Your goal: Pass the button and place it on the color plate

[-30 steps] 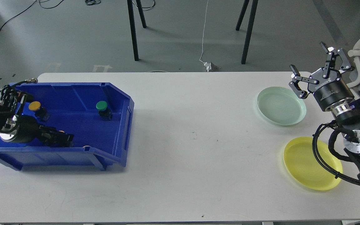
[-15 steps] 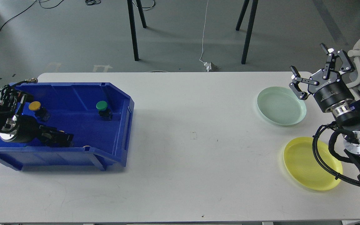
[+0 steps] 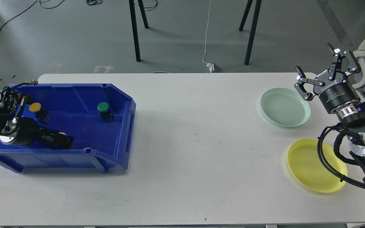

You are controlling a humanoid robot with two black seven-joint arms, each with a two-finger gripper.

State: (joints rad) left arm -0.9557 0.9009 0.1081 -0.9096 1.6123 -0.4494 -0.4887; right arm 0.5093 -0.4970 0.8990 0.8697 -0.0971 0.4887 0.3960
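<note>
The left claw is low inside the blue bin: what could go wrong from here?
1. The left claw sits close to the bin front wall, so lifting could catch the rim and drag the bin.
2. Something yellow shows at its tip, but the grip is too dark to judge; a button could slip.
3. The right claw waits open far across the table, so a weak hold may fail during the pass.

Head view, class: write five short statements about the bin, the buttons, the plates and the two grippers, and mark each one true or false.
1. The green button sits inside the blue bin. True.
2. The yellow plate holds a button. False: it is bare.
3. The right gripper is open and holds nothing. True.
4. The pale green plate lies nearer the robot than the yellow one. False: it lies farther away.
5. The left gripper hangs over the plates. False: it is down inside the bin.
</note>
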